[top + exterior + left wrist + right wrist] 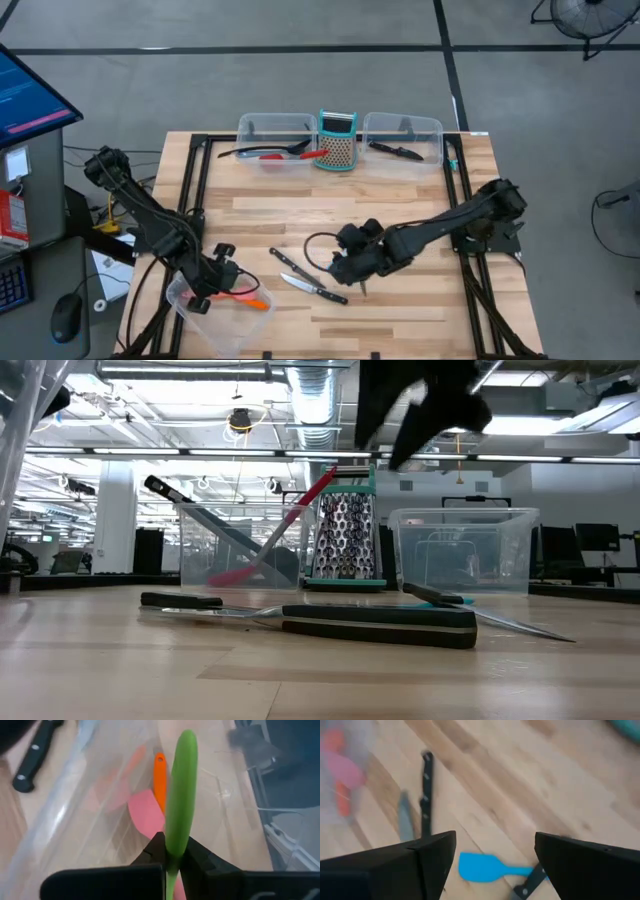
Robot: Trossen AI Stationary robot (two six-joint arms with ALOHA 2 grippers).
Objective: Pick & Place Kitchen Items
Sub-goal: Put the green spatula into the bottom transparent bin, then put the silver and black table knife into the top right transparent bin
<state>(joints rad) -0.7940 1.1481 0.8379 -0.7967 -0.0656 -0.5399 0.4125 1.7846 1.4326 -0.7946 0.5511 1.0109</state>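
So the left gripper [172, 862] is clamped tight on a green spatula [180, 795], holding it right over the clear tub [200, 305] at the near left corner of the table. My guess is it's about to drop it in, since that tub already has an orange spatula [159, 780] and a pink spatula [145, 812] lying in the bottom. Looks like that's the spatula bin.

The right gripper [495, 855] has its fingers spread wide with nothing in them, hovering well above the middle of the table. Right under it sits a blue spatula [487, 868], partly lying across a dark handle, and I can't tell whether it's actually touching the board. Probably that's the next pick, and the wide opening makes sense for coming down around it.

Two black-handled knives [310, 285] lie flat on the wood just left of the right gripper, near each other, still waiting to be sorted.

At the far edge there are two more tubs with the teal-framed grater [337, 142] standing between them. The left one [272, 140] holds a red spoon [300, 155] and dark utensils leaning against the wall, the right one [405, 140] has a black-handled knife [397, 151]. So sorting by type seems to be the idea.
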